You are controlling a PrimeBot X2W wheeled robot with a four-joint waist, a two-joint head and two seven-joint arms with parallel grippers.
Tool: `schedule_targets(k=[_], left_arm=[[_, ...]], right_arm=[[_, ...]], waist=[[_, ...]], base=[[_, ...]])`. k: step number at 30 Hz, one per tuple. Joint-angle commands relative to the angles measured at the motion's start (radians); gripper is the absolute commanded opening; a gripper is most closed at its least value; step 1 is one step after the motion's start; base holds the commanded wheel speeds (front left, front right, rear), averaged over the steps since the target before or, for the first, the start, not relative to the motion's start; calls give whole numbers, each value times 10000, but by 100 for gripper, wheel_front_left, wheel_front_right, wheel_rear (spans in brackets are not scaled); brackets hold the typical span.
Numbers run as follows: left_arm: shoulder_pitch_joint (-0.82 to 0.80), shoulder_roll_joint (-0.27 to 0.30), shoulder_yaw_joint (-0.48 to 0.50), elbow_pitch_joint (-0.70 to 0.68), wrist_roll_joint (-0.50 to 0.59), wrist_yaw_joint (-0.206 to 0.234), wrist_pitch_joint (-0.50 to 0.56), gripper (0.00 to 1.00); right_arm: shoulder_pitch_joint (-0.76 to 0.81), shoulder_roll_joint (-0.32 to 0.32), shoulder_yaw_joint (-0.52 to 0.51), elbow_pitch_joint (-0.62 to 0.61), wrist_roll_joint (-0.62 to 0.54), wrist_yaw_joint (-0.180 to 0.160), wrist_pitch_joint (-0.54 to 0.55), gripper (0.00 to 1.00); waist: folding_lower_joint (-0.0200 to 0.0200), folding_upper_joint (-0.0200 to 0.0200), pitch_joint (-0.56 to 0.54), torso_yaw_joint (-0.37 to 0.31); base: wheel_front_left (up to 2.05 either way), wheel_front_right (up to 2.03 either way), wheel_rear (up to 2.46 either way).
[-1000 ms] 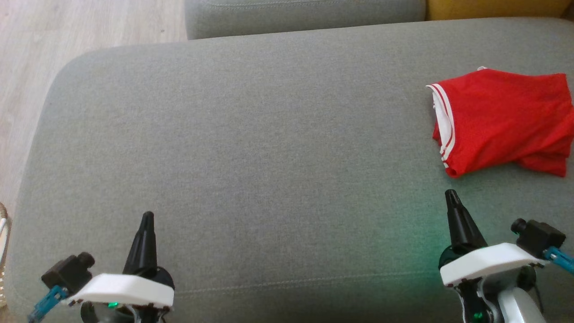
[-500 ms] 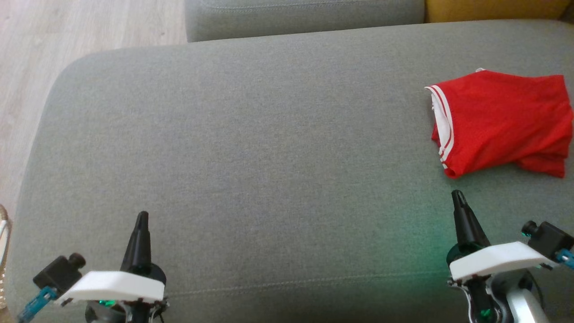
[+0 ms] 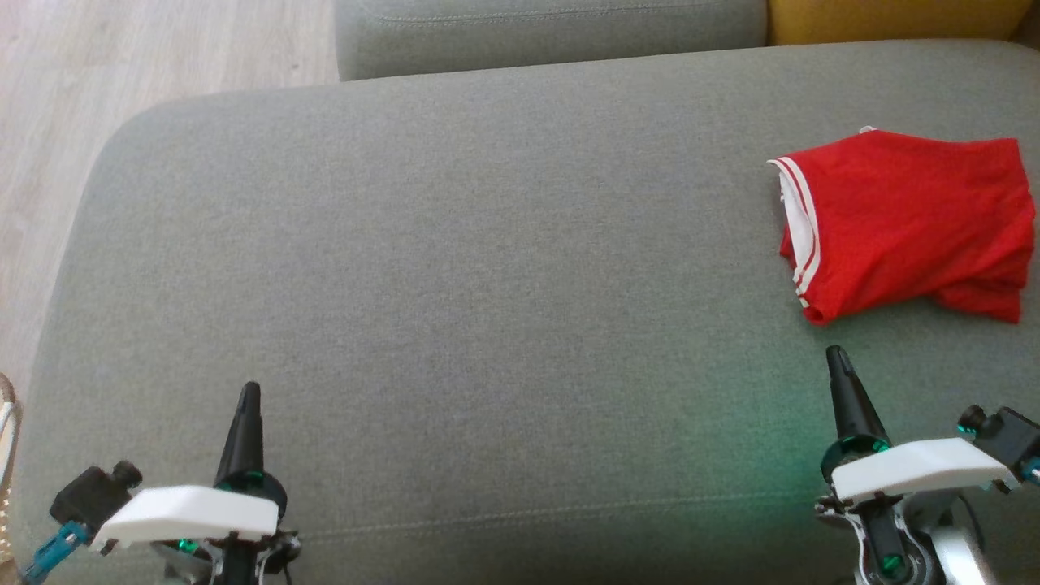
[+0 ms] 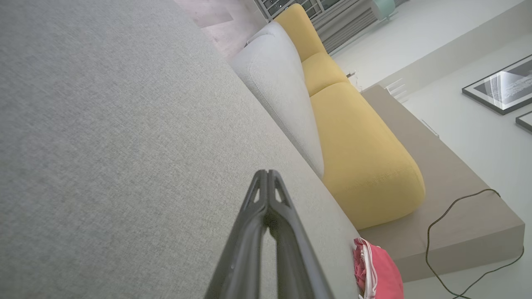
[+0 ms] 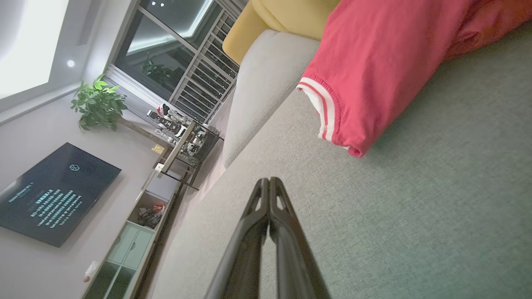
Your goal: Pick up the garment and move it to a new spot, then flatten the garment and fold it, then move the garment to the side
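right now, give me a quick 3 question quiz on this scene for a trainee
1. True or false: the red garment lies on the grey cushion, over on the robot's right side.
2. Pick one. The right pincer is: A) shut, just short of the garment and not touching it; B) shut on the garment's striped hem; C) wide open above the garment.
3. Fill the gap: the left pincer is ____ and holds nothing.

Key: 1 true; 2 A; 3 shut.

open cushion (image 3: 455, 284), garment (image 3: 902, 223) right, seemingly low
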Motion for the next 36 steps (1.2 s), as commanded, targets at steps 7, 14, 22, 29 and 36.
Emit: schedule_targets(k=[7, 14, 22, 29, 36], left_arm=[[-672, 172, 365, -200, -793, -61, 196, 0], [-766, 177, 480, -124, -1517, -67, 398, 0], [-874, 181, 615, -37, -2343, -74, 632, 0], [-969, 182, 736, 39, -3062, -80, 840, 0], [-1063, 181, 859, 115, -3776, -86, 1048, 0]], right_arm=[[-466, -152, -16, -369, 881, -2, 227, 0], [-478, -153, -84, -374, 1674, -2, 428, 0], [-492, -153, -165, -380, 2579, -3, 660, 0], [-504, -151, -237, -384, 3369, -3, 865, 0], [-517, -148, -311, -389, 4153, -3, 1070, 0]], waist=[[0, 0, -32, -5], [0, 0, -68, -11], [0, 0, -109, -18], [0, 0, -145, -24], [0, 0, -180, -30]], base=[[0, 0, 0], [0, 0, 0], [0, 0, 0], [0, 0, 0], [0, 0, 0]])
